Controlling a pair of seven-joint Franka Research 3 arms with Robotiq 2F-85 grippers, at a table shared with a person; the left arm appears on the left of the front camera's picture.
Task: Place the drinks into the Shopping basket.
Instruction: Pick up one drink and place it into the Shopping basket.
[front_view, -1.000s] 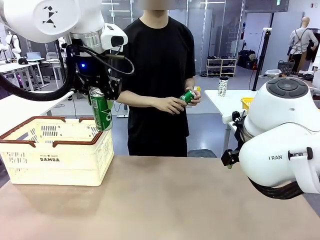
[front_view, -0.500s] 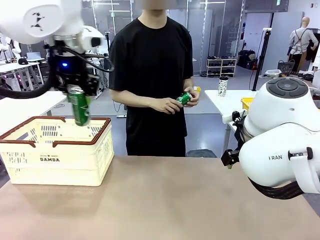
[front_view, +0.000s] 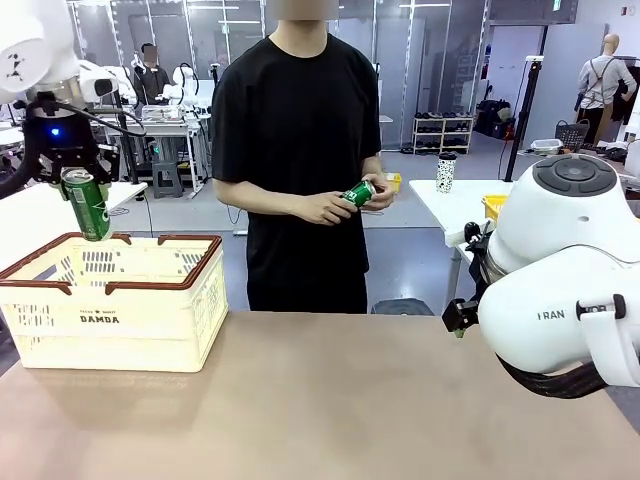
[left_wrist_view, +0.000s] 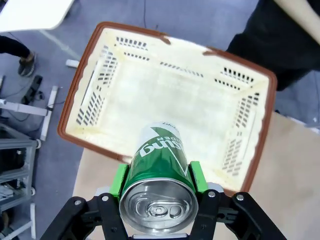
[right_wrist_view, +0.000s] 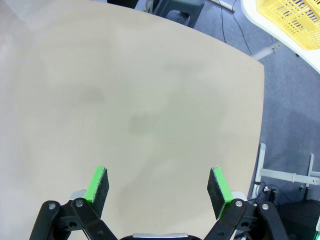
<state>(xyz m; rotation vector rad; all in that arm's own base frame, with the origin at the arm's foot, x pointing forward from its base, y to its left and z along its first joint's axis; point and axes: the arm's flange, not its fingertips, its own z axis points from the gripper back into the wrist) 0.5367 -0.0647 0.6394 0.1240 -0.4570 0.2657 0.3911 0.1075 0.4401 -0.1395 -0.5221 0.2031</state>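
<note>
Above Shopping basket (front_view: 110, 286), left end effector (left_wrist_view: 158, 176) grips green can (front_view: 88, 206) (print half-hidden).

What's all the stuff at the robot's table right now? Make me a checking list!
Surface: tan table, holding just the basket.
Job's things: Shopping basket empty at the left; green can held above it; second green can in the person's hands.
Clutter: nothing seen.
Grippers: left gripper shut on the green can; right gripper open, empty.
Cables: black hose under the right arm.
Surroundings: yellow basket on a side table.
</note>
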